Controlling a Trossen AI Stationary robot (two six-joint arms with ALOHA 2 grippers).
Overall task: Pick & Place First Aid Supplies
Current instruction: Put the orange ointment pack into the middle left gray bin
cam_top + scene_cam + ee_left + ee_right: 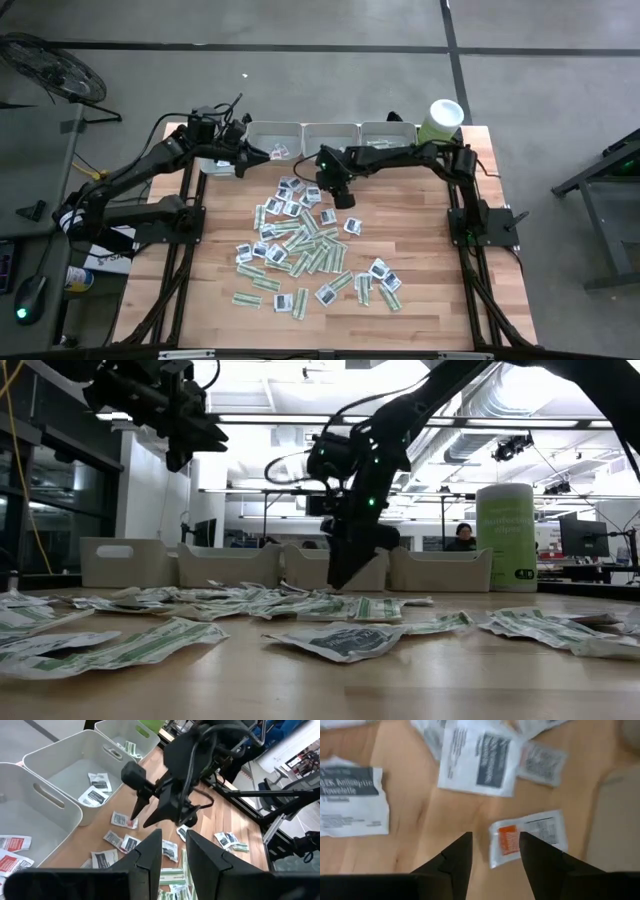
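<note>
Right gripper (492,851) low over the table (420,260), fingers spread, straddling an orange-marked sachet (527,836) just below the trays (330,135). Left gripper (173,849) raised near the leftmost tray, fingers parted, nothing between. Sachets (305,250) scattered mid-table, toward 6 o'clock.

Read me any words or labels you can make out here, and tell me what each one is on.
"Antiseptic Towelette": white sachet on the table, first letters cut off.
Print on the orange-marked sachet: too blurred.
Dark-panel sachet: too blurred.
Green tub label: too small.
</note>
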